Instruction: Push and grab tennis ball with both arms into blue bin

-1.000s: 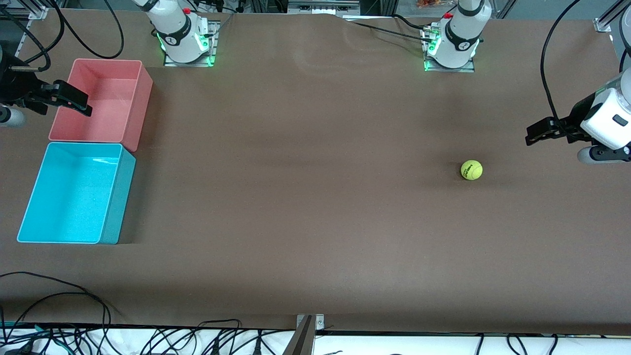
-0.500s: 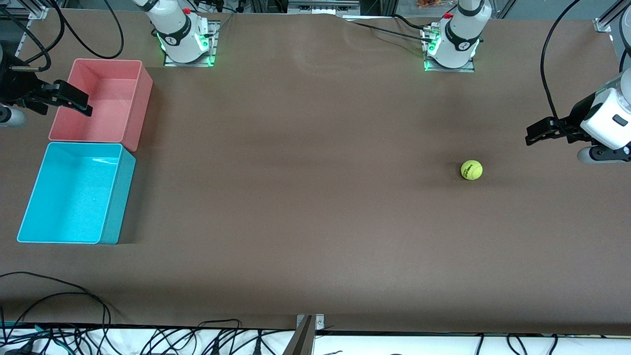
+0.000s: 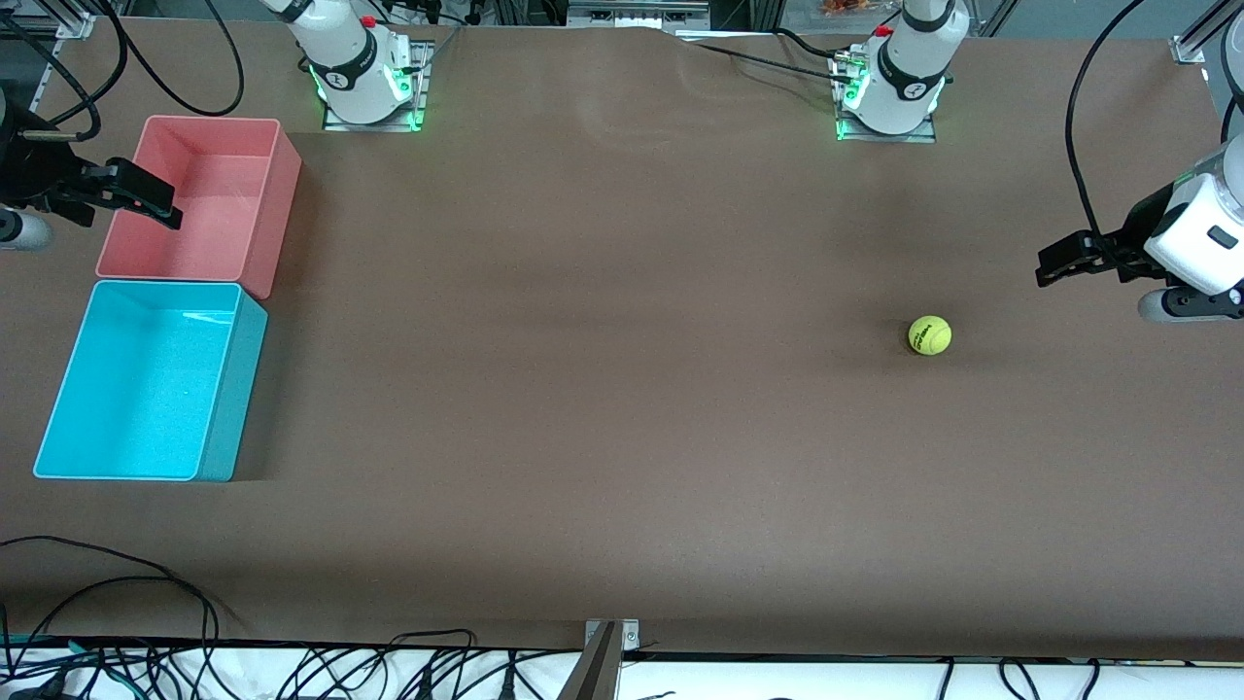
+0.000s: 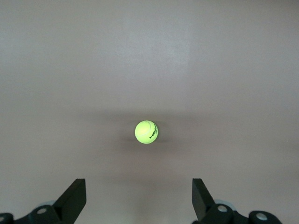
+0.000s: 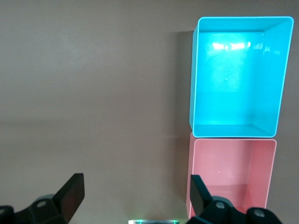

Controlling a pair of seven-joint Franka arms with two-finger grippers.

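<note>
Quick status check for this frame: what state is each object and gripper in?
tennis ball: loose on the table, untouched.
blue bin: upright, empty.
pink bin: upright, empty, touching the blue bin.
left gripper: open, empty, raised near the ball.
right gripper: open, empty, over the pink bin's edge.

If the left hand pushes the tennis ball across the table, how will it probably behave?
The tennis ball is round and sits free on the flat brown table, so a push will probably make it roll on, perhaps off line. Its fuzzy cover likely gives closing fingers good grip. It looks small and probably light.
</note>
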